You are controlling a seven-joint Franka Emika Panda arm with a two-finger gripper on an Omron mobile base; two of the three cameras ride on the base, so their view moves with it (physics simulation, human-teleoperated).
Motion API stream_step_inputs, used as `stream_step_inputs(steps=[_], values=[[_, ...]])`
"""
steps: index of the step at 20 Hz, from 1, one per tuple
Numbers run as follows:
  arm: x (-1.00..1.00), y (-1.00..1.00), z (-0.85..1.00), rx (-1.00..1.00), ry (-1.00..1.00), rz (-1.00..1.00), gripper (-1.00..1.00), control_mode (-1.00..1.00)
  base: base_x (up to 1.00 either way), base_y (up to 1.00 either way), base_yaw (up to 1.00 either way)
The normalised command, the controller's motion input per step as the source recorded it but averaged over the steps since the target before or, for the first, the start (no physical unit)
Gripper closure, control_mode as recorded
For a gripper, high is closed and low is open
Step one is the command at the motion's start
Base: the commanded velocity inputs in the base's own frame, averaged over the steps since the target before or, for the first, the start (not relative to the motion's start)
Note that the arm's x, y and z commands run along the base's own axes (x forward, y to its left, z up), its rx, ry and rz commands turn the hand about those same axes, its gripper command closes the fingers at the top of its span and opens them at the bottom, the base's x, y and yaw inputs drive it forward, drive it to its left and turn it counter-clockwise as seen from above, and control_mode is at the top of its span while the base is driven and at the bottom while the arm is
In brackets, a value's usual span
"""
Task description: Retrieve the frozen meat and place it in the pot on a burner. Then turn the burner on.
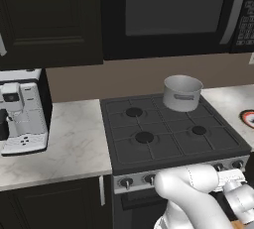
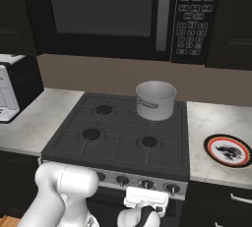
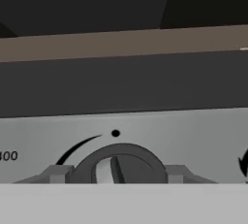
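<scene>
Dark kitchen, stove [image 1: 173, 139] mid frame; pot [image 1: 182, 92] on the upper-right burner, contents unseen. Jaws straddle a knob [image 3: 118, 165] at the bottom of the hand view, contact unclear. Centre on it, close fully, then twist.

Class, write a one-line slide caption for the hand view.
Close on the stove's silver control panel, the fingers flank a dark round knob below its black dot mark.
</scene>
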Motion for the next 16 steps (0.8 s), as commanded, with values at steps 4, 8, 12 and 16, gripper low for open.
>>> stream_step_inputs(steps=[4,8,12,16], values=[[0.00,0.15,-0.17,0.00,0.00,0.00,1.00,-1.00,0.00,0.00,0.00],[0.00,0.12,-0.24,0.00,0.00,0.00,1.00,-1.00,0.00,0.00,0.00],[0.00,0.13,-0.30,0.00,-0.01,0.00,1.00,-1.00,0.00,0.00,0.00],[0.00,0.25,-0.11,0.00,-0.03,0.00,1.00,-1.00,0.00,0.00,0.00]])
